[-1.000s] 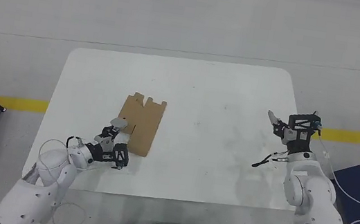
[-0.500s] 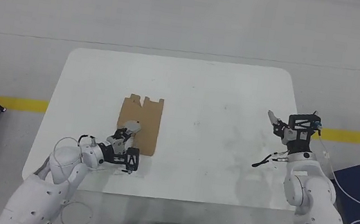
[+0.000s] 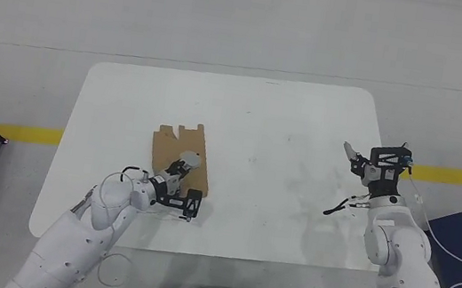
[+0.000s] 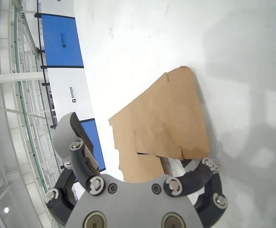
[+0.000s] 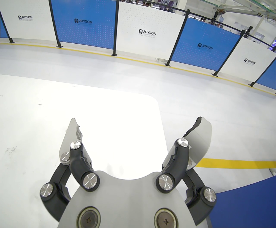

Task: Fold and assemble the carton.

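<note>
The carton [image 3: 177,147] is a flat brown cardboard blank lying on the left half of the white table [image 3: 289,117]. My left gripper [image 3: 188,181] is at the carton's near right corner, open. In the left wrist view one finger [image 4: 74,131] stands free above the carton [image 4: 163,121], and the other finger is tucked under the cardboard's edge, mostly hidden. My right gripper [image 3: 342,180] hangs open over the table's right edge, far from the carton. Nothing is between its fingers [image 5: 71,133] in the right wrist view.
The rounded table corner [image 5: 155,101] and its right edge lie just beyond the right gripper. A yellow floor line [image 3: 26,133] runs past both sides of the table. Blue and white fence panels [image 5: 151,41] stand far off.
My left gripper has moved right along the carton's near edge to its right corner. The carton has turned on the table. The right arm has kept still.
</note>
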